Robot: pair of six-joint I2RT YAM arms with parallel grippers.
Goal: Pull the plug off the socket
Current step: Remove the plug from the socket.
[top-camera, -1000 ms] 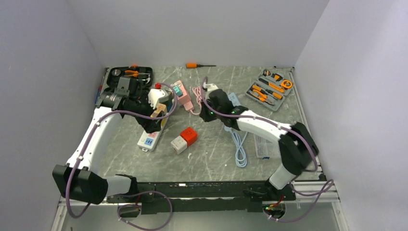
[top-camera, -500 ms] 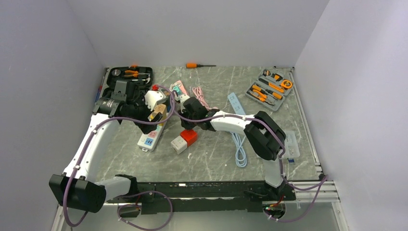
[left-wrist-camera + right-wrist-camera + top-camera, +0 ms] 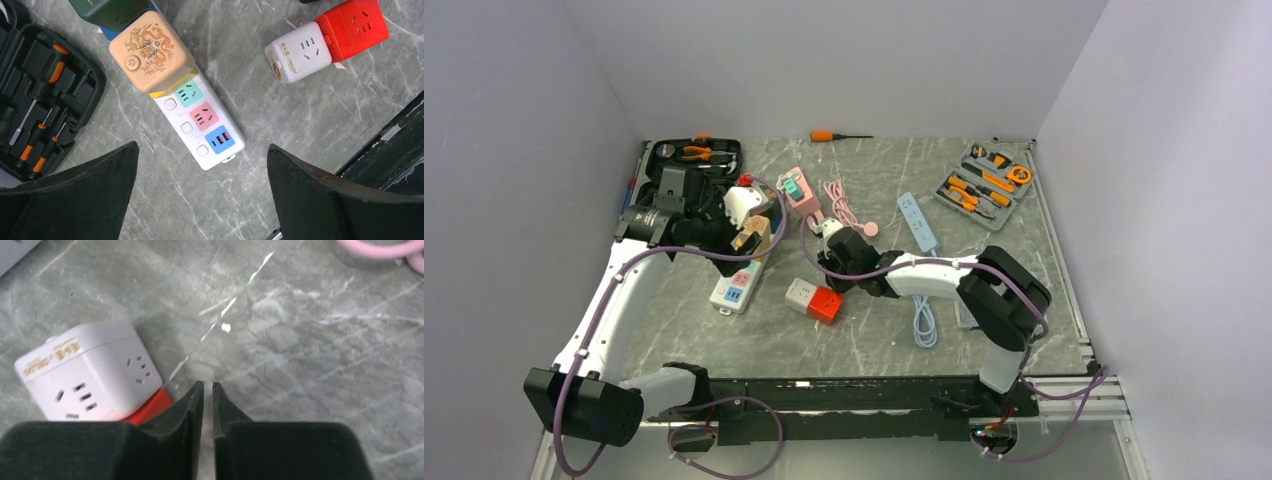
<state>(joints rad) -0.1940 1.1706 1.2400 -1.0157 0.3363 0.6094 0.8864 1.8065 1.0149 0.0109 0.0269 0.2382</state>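
hovering right claw (image 3: pixel 208 384), pinched, beside red cube (image 3: pixel 150 409)

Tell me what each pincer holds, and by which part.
Nothing: left pincer hangs open over the power strip; right pincer is shut empty beside the white cube socket.

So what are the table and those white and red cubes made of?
The table looks like grey-green marble or a printed imitation: pale veins, slight sheen. The white cube socket and red cube socket look like smooth moulded plastic: even colour, rounded edges.
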